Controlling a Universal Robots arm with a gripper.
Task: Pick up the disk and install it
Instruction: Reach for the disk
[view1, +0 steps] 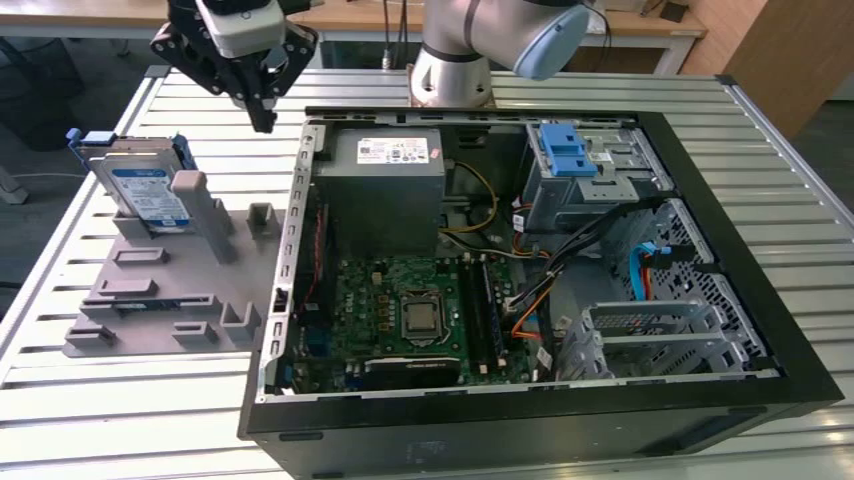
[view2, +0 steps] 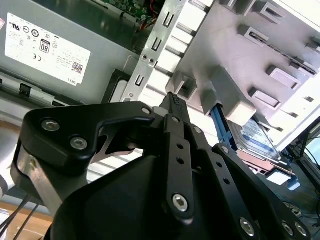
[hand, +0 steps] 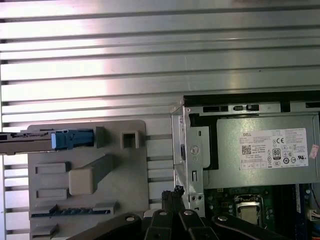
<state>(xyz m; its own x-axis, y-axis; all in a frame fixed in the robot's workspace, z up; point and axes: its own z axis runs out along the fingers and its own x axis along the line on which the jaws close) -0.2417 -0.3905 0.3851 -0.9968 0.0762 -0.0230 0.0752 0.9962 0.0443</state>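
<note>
My fingers (view1: 258, 100) clenched on nothing, hovering just beside grey holder (view1: 160, 290). Disk (view1: 144, 192) stands upright in holder, apart from fingers. Risk: descending clenched, tips could not grip disk.

We find a white sticker (view1: 394, 152) on the top face of the grey power-supply box (view1: 387, 215). It is printed in black. In both wrist views it shows a row of small round and boxed marks, a square code and several fine lines of print. A small pink sticker (hand: 314, 151) sits just beside its edge. The disk (view1: 134, 160) carries a white-and-blue label (view1: 144, 195), and its print is too small for us to make out.
</note>
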